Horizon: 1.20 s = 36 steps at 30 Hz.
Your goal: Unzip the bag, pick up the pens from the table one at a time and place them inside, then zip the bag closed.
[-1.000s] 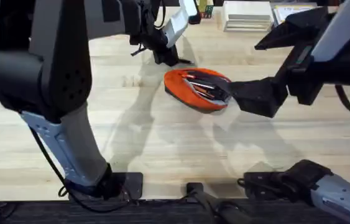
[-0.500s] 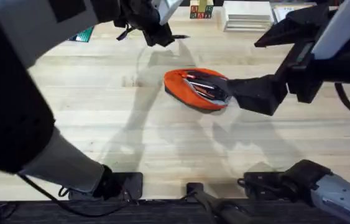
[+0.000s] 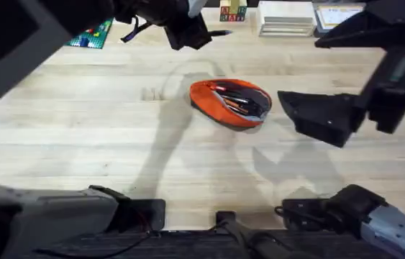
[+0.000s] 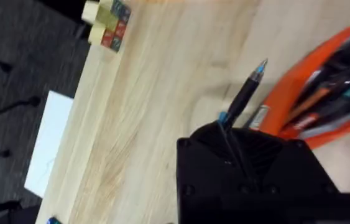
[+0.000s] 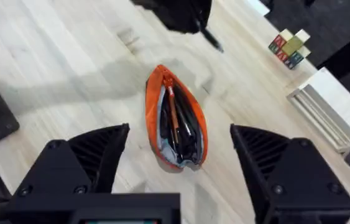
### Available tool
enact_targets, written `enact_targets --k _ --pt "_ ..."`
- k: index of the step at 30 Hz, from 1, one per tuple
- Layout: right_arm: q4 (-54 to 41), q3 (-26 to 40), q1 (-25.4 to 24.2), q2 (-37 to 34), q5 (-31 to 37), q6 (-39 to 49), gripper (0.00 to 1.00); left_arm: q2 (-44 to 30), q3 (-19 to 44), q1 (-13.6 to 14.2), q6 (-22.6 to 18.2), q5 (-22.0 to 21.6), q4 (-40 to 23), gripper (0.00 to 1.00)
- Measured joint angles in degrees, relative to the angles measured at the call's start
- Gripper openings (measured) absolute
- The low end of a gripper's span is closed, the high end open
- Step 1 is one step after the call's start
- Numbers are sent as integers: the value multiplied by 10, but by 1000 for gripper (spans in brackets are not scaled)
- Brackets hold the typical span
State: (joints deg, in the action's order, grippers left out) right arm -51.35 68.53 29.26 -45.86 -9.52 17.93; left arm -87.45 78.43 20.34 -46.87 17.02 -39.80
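Since the earlier frames the left gripper has lifted away from beside the bag and now rides high toward the far edge of the desk, carrying a pen, while the right gripper has drawn back from the bag's end. The bag lies on the desk with its zipper parted; in the right wrist view its mouth gapes as a long slit, with an orange pen and dark contents lying lengthwise inside. It sits directly ahead of the right gripper, whose fingers stand wide apart and empty, and below and to the near side of the left gripper. The dark pen is clamped by its rear part in the closed left gripper, its metallic-blue tip projecting to the right.

Handling, as judged: the pen is light, stiff and smooth, so a pinch near its middle or rear resists slipping and leaves the tip free to be steered into the slit. The bag is soft fabric and light; it is likely to slide or collapse when pushed, so one end probably wants pinning while the pen enters along the bag's length. The zipper pull, too small to locate here, is the point to seize for closing.

Beyond, coloured blocks and white stacked items rest near the far edge.
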Motion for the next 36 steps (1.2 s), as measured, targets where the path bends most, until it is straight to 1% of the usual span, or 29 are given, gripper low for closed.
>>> enact_targets --k 4,8,13,18,19,21,23,26,30,36 --pt "0 0 0 22 0 -12 997 35 0 29 3 0 -31 41" --pt "-5 0 0 46 0 -23 998 59 0 66 6 -1 -54 41" --pt "-40 0 0 77 -1 -32 998 74 0 115 9 -1 -73 41" --pt "-76 0 0 101 -4 -34 998 75 0 157 26 -1 -88 41" --pt "-88 0 0 117 -4 -35 998 75 0 182 32 -2 -89 41" --pt "-93 0 0 129 -4 -36 998 75 0 197 35 -2 -89 41" --pt "-107 0 0 151 -4 -43 998 75 0 240 38 0 -89 42" --pt "-109 0 0 151 -4 -52 998 75 0 247 38 2 -89 41" --pt "-117 0 0 151 -4 -59 998 72 0 247 38 3 -89 41" --pt "-119 0 0 151 -4 -60 998 31 0 247 38 23 -82 42"
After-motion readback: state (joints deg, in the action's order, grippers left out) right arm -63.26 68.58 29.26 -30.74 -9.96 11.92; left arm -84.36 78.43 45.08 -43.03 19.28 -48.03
